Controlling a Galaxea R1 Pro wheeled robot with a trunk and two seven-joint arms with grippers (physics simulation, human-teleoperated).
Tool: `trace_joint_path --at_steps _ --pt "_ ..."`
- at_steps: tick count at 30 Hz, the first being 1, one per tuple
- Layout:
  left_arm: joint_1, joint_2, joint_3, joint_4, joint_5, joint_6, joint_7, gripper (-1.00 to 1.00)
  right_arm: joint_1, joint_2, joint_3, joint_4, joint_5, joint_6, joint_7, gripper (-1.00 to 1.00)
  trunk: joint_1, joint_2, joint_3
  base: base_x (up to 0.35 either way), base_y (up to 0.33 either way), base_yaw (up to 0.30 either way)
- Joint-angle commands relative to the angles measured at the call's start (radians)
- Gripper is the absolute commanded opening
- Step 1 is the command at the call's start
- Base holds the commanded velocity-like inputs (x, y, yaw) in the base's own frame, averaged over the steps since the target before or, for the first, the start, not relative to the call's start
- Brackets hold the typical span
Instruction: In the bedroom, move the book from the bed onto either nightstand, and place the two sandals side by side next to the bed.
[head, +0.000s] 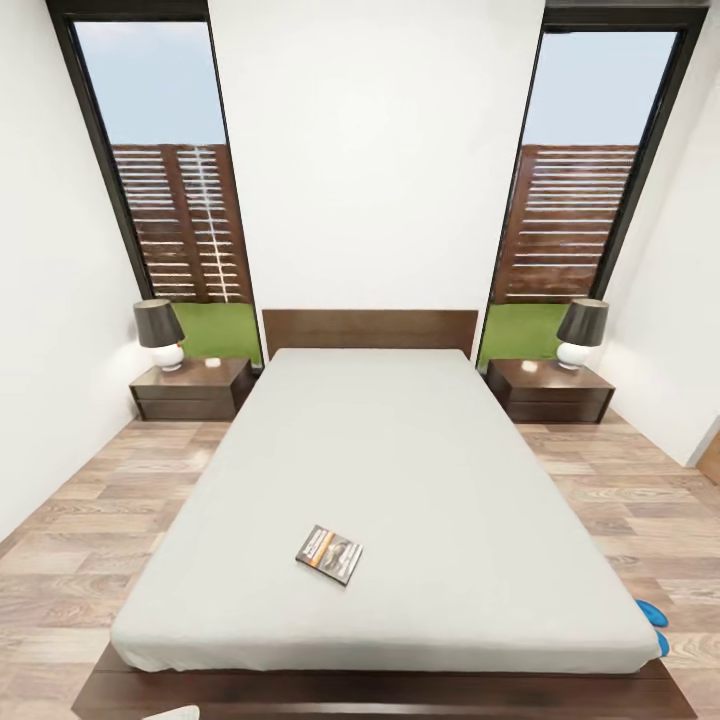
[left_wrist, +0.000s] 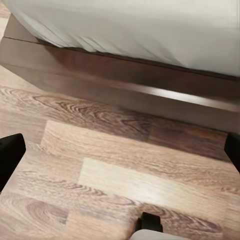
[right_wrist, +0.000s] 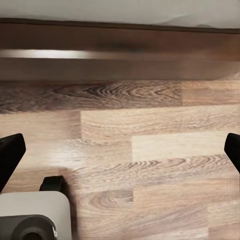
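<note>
Book (head: 329, 553) on the bed (head: 400, 450), near its foot end.
Both grippers, left (left_wrist: 120, 150) and right (right_wrist: 120, 150), hang open over floor by the bed frame; you should roll closer before reaching.

Bare mattress surrounds the book (head: 329, 553) on the bed (head: 400, 450); a lamp (head: 160, 335) occupies the left nightstand's (head: 205, 385) back corner.

left pincer (left_wrist: 120, 150) spread wide, right pincer (right_wrist: 120, 150) too — both empty
</note>
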Motion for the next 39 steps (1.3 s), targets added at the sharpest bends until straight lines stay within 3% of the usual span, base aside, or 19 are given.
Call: trace_joint_path --at_steps 1,18,39 --pt "-0.001 0.000 0.002 0.001 -0.006 -0.004 0.002 1.00 0.000 0.000 -0.007 0.003 0.013 -0.005 0.003 1.00 0.001 -0.002 -0.002 0.083 0.033 -0.002" --pt "-0.001 0.000 0.001 0.001 -0.027 -0.005 0.002 1.00 0.003 0.005 -0.002 0.006 0.029 -0.016 0.003 1.00 0.001 -0.002 -0.002 0.106 0.061 -0.004" --pt "-0.001 0.000 0.001 0.001 -0.029 -0.010 0.002 1.00 0.003 0.005 -0.002 0.003 0.030 -0.017 0.003 1.00 0.001 -0.002 0.001 0.095 0.016 -0.124"
